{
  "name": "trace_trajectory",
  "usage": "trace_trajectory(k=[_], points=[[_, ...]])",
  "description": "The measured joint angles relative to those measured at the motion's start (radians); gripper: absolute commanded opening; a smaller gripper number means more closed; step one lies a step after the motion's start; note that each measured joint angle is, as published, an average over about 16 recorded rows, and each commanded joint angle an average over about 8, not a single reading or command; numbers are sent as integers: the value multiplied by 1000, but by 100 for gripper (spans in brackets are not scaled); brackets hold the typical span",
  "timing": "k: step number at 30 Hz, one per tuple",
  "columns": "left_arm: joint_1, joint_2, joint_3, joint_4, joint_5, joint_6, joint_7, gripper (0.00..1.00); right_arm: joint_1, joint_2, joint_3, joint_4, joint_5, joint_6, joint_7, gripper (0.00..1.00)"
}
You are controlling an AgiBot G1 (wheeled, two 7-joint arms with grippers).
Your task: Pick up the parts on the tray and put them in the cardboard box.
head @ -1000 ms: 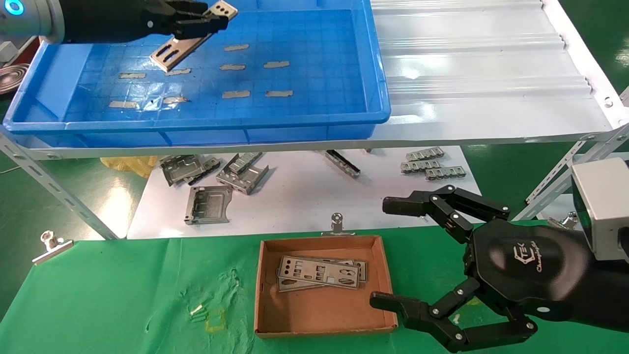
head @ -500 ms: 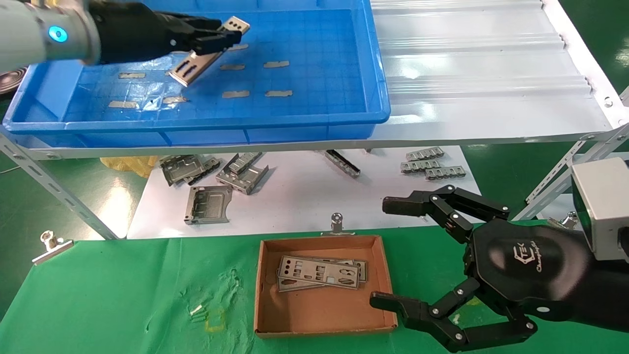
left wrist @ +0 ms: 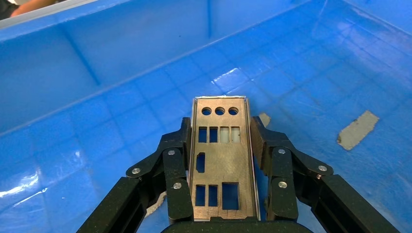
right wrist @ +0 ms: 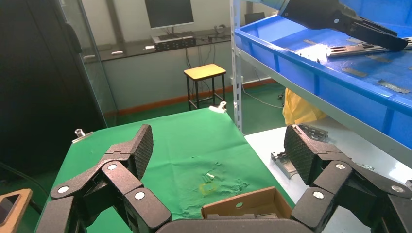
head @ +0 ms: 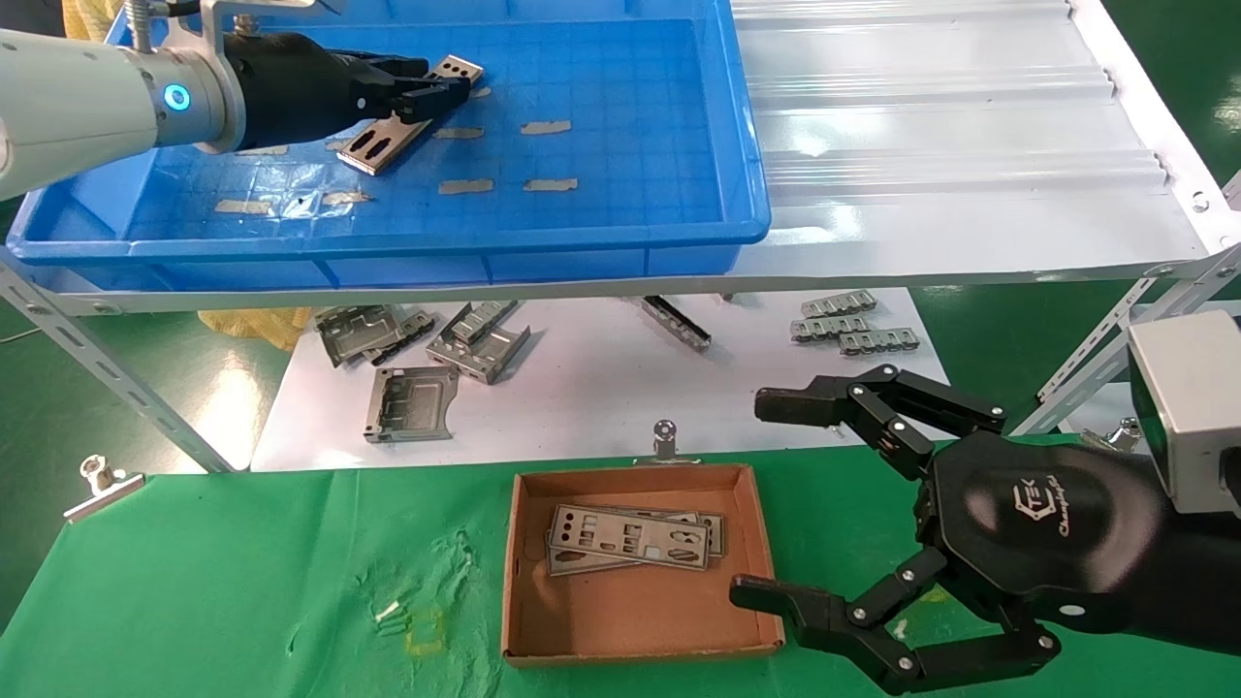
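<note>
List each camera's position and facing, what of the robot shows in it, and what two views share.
Head view: sits on the robot's head, looks forward and down at the tray and cardboard box; shows the left claw holding a plate and the open right claw.
Left wrist view: looks along the left claw at the plate it grips, over the tray.
Right wrist view: looks past the open right claw across the green cloth.
Shared: head and right wrist views both show tray, box, left arm.
</note>
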Motion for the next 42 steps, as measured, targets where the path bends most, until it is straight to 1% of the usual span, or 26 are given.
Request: trace_trajectory(k=[16, 18, 19, 20, 25, 26, 27, 28, 35, 42], points=[[14, 8, -6, -15, -9, -83, -10, 100, 0, 0, 0, 0, 0, 0, 0, 100], [15, 9, -7, -16, -11, -92, -12, 98, 0, 0, 0, 0, 0, 0, 0, 100], [16, 9, -8, -16, -12, -96, -12, 93, 0, 0, 0, 0, 0, 0, 0, 100], [16, 10, -9, -16, -13, -100, -13, 84, 0, 0, 0, 0, 0, 0, 0, 100], [19, 11, -13, -15, -19, -113, -20, 21, 0, 0, 0, 0, 0, 0, 0, 100], [19, 11, -14, -15, -21, -114, -22, 10, 0, 0, 0, 0, 0, 0, 0, 100], [19, 11, -15, -15, -22, -114, -24, 3, 0, 0, 0, 0, 0, 0, 0, 100], [19, 11, -15, -14, -23, -114, -26, 0, 0, 0, 0, 0, 0, 0, 0, 100], [17, 10, -15, -11, -23, -93, -42, 0, 0, 0, 0, 0, 0, 0, 0, 100], [12, 4, -8, -12, -12, -46, -49, 0, 0, 0, 0, 0, 0, 0, 0, 100]])
